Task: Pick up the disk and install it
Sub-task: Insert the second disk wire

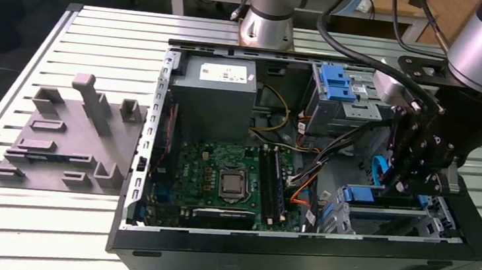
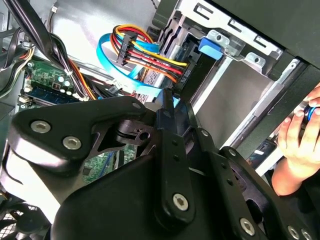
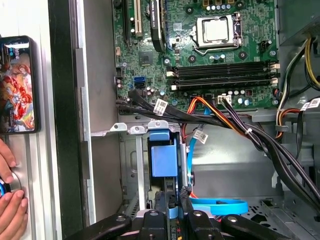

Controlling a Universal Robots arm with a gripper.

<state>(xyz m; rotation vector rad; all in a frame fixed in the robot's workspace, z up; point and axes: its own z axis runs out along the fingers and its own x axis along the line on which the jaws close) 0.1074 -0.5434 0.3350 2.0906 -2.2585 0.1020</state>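
Two black fingers of the gripper (image 3: 172, 207) stand close together in the first wrist view, at a thin blue-edged slab but not gripping it. I take it for the disk (image 3: 164, 160), standing on edge with its blue bracket facing the camera. It sits partly inside the grey metal drive cage (image 3: 131, 165), in the corner of the computer case (image 1: 299, 263) on the exterior view's right. Judging by that, the step in hand is seating the disk in its bay, and the pick-up is done.

Doing it well calls for keeping the disk square to the cage walls, so that the bracket's edges run in the rails and do not bind on one side. The push should go straight along the bay. How deep the disk already sits is hidden by the fingers.

Just beside the fingers lies a flat blue cable (image 3: 220, 206), looped near the cage mouth (the likeliest thing to snag or get trapped behind the disk). A bundle of black and orange wires (image 3: 210, 117) crosses just beyond the cage, so the wrist has little room to swing.

Farther on lies the green motherboard (image 3: 200, 55), well apart from the work. Outside the case wall, a person's hand (image 3: 12, 210) rests by a phone (image 3: 17, 85) on the table; any wide arm motion should mind it.
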